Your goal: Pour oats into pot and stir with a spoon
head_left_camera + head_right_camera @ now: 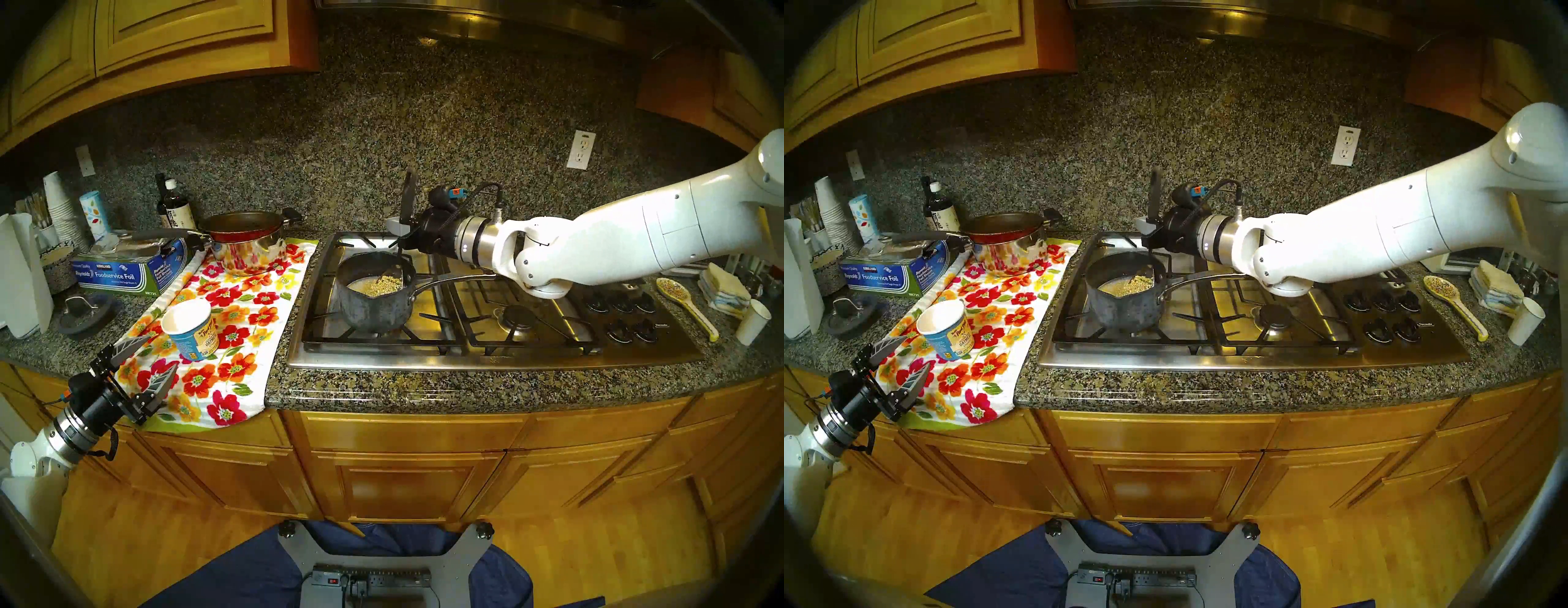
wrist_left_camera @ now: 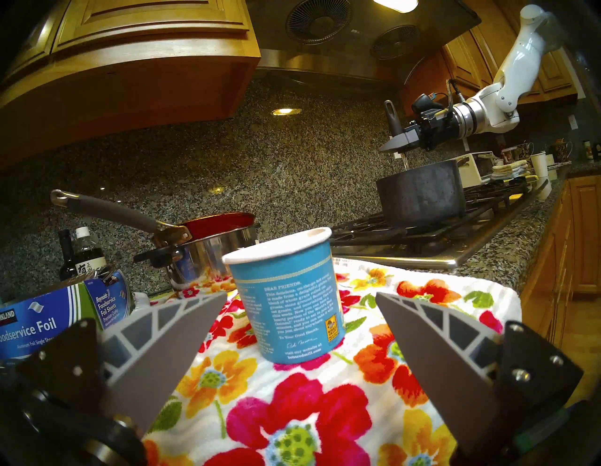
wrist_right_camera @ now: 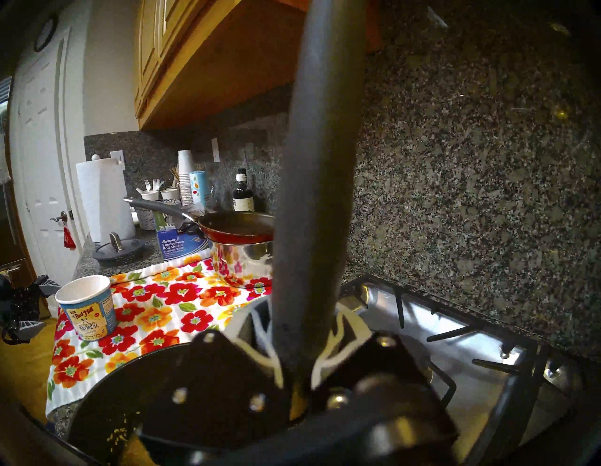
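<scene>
Granite worktop [image 1: 466, 390], wood cabinets; centre frame, right gripper [image 1: 406, 238] clamps spoon [image 1: 409, 199] over pot [image 1: 373, 301]. Lower left, left gripper [image 1: 148, 361] spread, empty.

Warm indoor light, fisheye vignetting, steel glare

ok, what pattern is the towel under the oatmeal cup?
White towel printed with red, orange and yellow flowers and green leaves; the oatmeal cup stands on it. Clearest in the left wrist view.

Granite backsplash [image 1: 382, 140], wooden cabinets [image 1: 403, 471], wood floor [image 1: 169, 547].
</scene>
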Motion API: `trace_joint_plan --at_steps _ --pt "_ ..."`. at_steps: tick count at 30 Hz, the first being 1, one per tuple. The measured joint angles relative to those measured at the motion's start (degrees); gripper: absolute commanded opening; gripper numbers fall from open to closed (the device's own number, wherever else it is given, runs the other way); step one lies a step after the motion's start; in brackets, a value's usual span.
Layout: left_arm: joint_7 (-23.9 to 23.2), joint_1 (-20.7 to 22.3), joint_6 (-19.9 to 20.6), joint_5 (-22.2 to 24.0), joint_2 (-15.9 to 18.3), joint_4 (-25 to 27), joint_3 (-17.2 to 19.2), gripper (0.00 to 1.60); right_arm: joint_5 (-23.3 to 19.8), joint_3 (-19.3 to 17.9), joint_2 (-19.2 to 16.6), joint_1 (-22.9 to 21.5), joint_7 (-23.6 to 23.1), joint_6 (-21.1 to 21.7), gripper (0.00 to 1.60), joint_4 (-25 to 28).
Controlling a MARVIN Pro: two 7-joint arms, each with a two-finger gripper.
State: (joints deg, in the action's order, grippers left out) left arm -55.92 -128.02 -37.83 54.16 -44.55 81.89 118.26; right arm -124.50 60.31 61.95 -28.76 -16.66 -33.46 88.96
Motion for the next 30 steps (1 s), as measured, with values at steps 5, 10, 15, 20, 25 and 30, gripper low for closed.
trace_joint_plan --at_steps 5,10,15,20,25,30 --pt "0.0 0.0 0.0 0.0 0.0 0.0 0.0 1.6 -1.1 -1.8 1.9 1.8 -1.3 1.0 0.0 -2.9" --pt "0.0 0.0 0.0 0.0 0.0 0.0 0.0 1.6 -1.7 -2.8 3.0 2.4 -1.9 1.2 0.0 -3.9" --pt "0.0 0.0 0.0 0.0 0.0 0.0 0.0 1.6 -2.4 -3.8 3.8 2.6 -2.6 1.1 0.0 -3.8" --pt "0.0 0.0 0.0 0.0 0.0 0.0 0.0 1.6 -3.1 -4.2 3.4 2.2 -2.6 0.8 0.0 -1.4" --pt "0.0 0.0 0.0 0.0 0.0 0.0 0.0 1.6 -3.3 -4.2 2.5 1.4 -1.9 0.3 0.0 2.4" --pt "0.0 0.0 0.0 0.0 0.0 0.0 0.0 1.6 -3.3 -3.5 1.3 0.2 -0.7 -0.4 0.0 5.9"
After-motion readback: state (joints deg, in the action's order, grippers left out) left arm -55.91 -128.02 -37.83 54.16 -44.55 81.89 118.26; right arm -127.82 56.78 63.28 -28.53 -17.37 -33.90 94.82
